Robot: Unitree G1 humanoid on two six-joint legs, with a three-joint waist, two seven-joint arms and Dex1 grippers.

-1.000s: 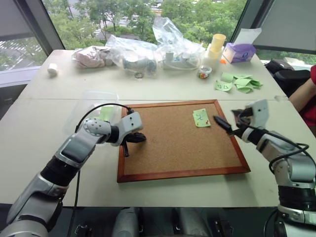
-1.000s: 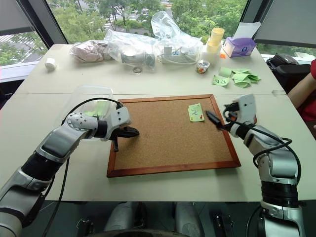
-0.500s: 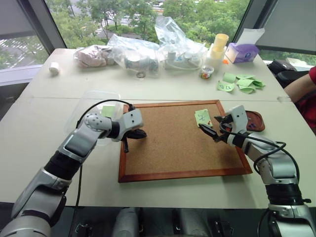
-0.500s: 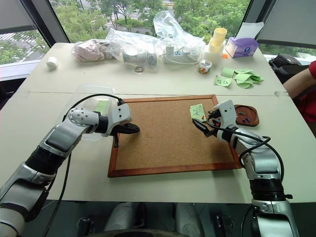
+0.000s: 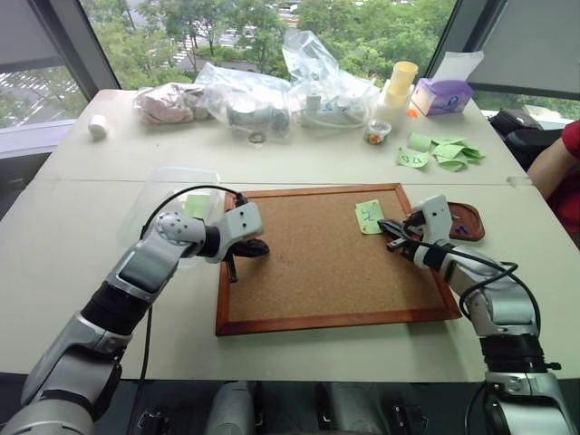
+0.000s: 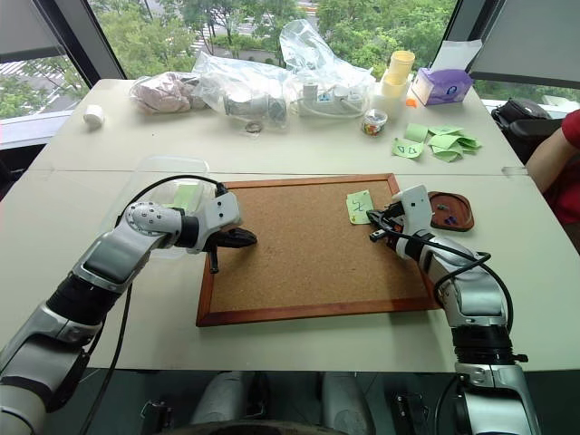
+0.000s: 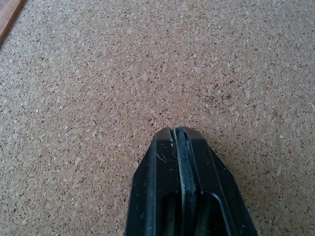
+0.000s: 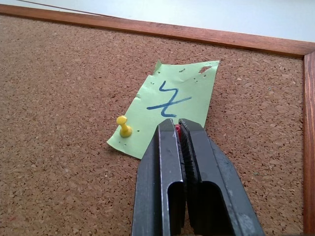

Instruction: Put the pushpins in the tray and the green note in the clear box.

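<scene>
Left pincer (image 5: 256,246) pressed together, empty, over corkboard (image 5: 317,272) left edge. Right pincer (image 8: 177,129) pinching red pushpin (image 8: 176,128) at green note (image 8: 172,103) near corner; yellow pushpin (image 8: 124,126) in note's left corner. Tray (image 5: 467,220) right of board. Clear box (image 5: 172,186) far-left on tabletop (image 5: 82,227).

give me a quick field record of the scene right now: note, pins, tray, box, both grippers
green note: lying on the corkboard, near its far right corner, blue scribble on it
yellow pushpin: stuck in one corner of the note
red pushpin: a bit of red showing between the right gripper's fingertips, at the note's edge
tray: on the table just right of the corkboard, small dark items inside
clear box: on the table left of the corkboard, a green note inside
left gripper: shut, empty, over bare cork
right gripper: shut on the red pushpin
</scene>
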